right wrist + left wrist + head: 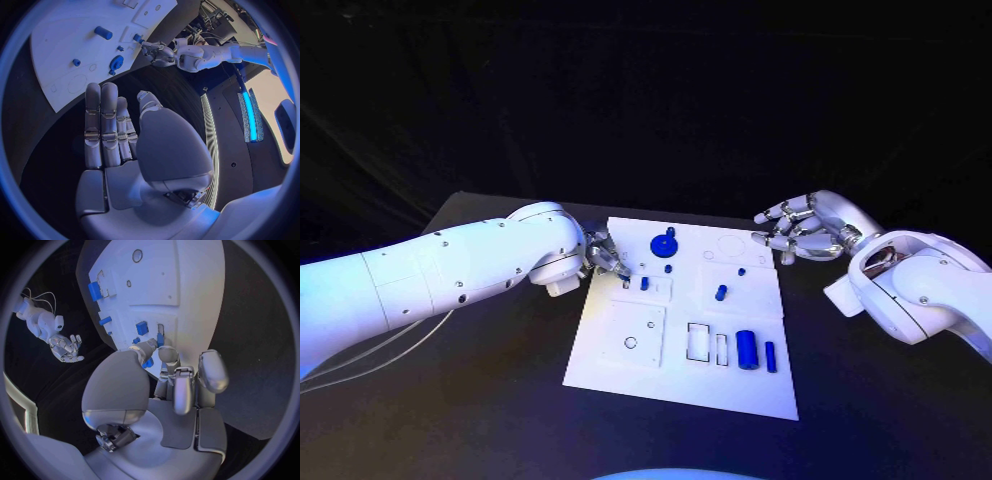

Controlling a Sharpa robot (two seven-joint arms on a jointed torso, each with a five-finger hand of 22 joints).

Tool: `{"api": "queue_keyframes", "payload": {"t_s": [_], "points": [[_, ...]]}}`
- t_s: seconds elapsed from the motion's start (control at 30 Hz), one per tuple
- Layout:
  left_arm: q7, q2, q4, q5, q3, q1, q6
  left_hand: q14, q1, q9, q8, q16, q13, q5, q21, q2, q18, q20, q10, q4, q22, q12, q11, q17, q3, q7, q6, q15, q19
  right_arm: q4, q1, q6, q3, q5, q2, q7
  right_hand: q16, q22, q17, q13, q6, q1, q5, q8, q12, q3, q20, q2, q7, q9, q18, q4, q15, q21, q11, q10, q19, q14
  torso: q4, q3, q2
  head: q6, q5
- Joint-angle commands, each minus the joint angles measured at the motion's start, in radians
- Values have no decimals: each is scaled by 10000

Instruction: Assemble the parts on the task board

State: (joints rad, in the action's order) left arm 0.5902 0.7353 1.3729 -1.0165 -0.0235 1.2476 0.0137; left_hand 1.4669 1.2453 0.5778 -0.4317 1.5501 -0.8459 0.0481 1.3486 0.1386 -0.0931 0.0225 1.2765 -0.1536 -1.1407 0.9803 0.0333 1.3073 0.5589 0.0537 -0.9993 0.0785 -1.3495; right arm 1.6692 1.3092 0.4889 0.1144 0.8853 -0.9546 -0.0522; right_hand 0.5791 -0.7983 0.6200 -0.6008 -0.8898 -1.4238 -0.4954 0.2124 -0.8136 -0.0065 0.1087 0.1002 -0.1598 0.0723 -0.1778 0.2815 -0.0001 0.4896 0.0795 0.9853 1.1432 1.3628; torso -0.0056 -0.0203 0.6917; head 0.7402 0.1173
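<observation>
- Currently the flat white rectangular task board point(625, 365) lies mid-counter on the black counter point(473, 420), long side running away from the robot.
- Silver left hand point(603, 255) sits at the board's far-left edge. In the left wrist view its fingers point(148, 347) are drawn together low over the board, with a small blue rectangular peg point(148, 361) at the tips. Looks pinched between thumb and a finger, though the contact is partly hidden, so this is a judgement.
- Just beyond those fingertips sit a small blue block point(142, 328) and narrow slots in the board, so the target recess lies directly ahead of the left fingers, toward the board's middle.
- Silver right hand point(805, 230) hovers off the board's far-right corner, above the counter, touching nothing. Fingers are straight, side by side, thumb apart, and it holds nothing.
- Other parts on the board: round blue gear-like disc point(664, 243) near the far edge, short blue pin point(720, 293) mid-board, fat blue cylinder point(749, 348) and thin blue bar point(770, 354) upright-lying in the near-right trays, their long axes parallel to the board's long side.
- Key relation: the left hand is far nearer the slot cluster by the far-left edge; the right hand is well apart from it, closer to the disc and pin.
- Judged step: seating the pinched peg into a nearby slot; the peg's long axis needs lining up with the slot before pressing down.
- Risk: the peg could tilt or slip between the fingertips.
</observation>
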Motion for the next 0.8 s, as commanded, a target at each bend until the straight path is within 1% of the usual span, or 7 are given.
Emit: {"api": "queue_keyframes", "payload": {"t_s": [0.03, 0.13, 0.37, 0.47, 0.7, 0.8], "points": [[3, 16, 77, -376, 7, -10, 114, 970, -110, 23, -71, 49, -66, 42, 73, 26, 51, -3, 91, 6, -75, 105, 0, 2404, 116, -171, -233, 97, -126, 5, -8, -117, 1, 26, -1, 75, -65, 15, 9, 10, 8, 66, -64, 31, 37, 35, -8, 8, -25, -11, -47, 27, 9, -34, -26, -60, 42, 76, -7, 6, 3, 34, 2], [61, 13, 103, -389, 7, -13, 283, 970, -164, 30, -100, 50, -148, 40, 92, 61, 57, -13, 153, 13, -108, 181, 13, 2405, 161, -186, -265, 107, -145, 0, -9, -117, 1, 26, 3, 75, -65, 15, 9, 10, 8, 66, -64, 31, 37, 35, -8, 8, -25, -11, -47, 27, 9, -34, -26, -60, 42, 76, 12, 10, -5, 49, -14], [189, 2, 182, -405, 7, -15, 745, 970, -261, 48, -161, 49, -254, 40, 169, 121, 85, -29, 247, 28, -248, 288, 39, 2404, 241, -216, -319, 129, -217, -18, -13, -126, 1, 26, 14, 77, -75, 20, 13, 17, 6, 81, -68, 35, 34, 34, -8, 4, -25, -11, -47, 33, 9, -41, -27, -56, 46, 81, -8, 8, 0, 71, 1], [220, 0, 213, -445, 7, -16, 928, 971, -276, 51, -168, 51, -255, 40, 179, 126, 88, -31, 254, 29, -265, 292, 42, 2407, 251, -219, -324, 132, -226, -35, -14, -122, 1, 26, 11, 74, -76, 20, 13, 18, 5, 81, -69, 36, 34, 34, -8, 4, -24, -11, -47, 32, 9, -42, -27, -56, 47, 81, 2, 6, -6, 85, -3], [287, -31, 215, -518, 7, -16, 1059, 971, -338, 58, -192, 51, -264, 39, 199, 144, 95, -38, 275, 19, -298, 306, 49, 2407, 276, -225, -339, 140, -244, -45, -15, -128, 2, 27, 17, 69, -76, 20, 13, 18, 5, 81, -69, 36, 34, 34, -8, 4, -24, -11, -47, 32, 9, -42, -27, -56, 47, 81, 11, 11, -11, 101, 5], [331, -41, 212, -528, 7, -16, 1091, 970, -365, 60, -200, 50, -269, 39, 205, 154, 97, -40, 282, 13, -310, 312, 50, 2406, 279, -226, -343, 142, -251, -53, -18, -132, 2, 27, 23, 69, -76, 20, 13, 18, 5, 81, -69, 36, 34, 34, -8, 4, -24, -11, -47, 32, 9, -42, -27, -56, 47, 81, -1, 9, -7, 104, 4]]}}
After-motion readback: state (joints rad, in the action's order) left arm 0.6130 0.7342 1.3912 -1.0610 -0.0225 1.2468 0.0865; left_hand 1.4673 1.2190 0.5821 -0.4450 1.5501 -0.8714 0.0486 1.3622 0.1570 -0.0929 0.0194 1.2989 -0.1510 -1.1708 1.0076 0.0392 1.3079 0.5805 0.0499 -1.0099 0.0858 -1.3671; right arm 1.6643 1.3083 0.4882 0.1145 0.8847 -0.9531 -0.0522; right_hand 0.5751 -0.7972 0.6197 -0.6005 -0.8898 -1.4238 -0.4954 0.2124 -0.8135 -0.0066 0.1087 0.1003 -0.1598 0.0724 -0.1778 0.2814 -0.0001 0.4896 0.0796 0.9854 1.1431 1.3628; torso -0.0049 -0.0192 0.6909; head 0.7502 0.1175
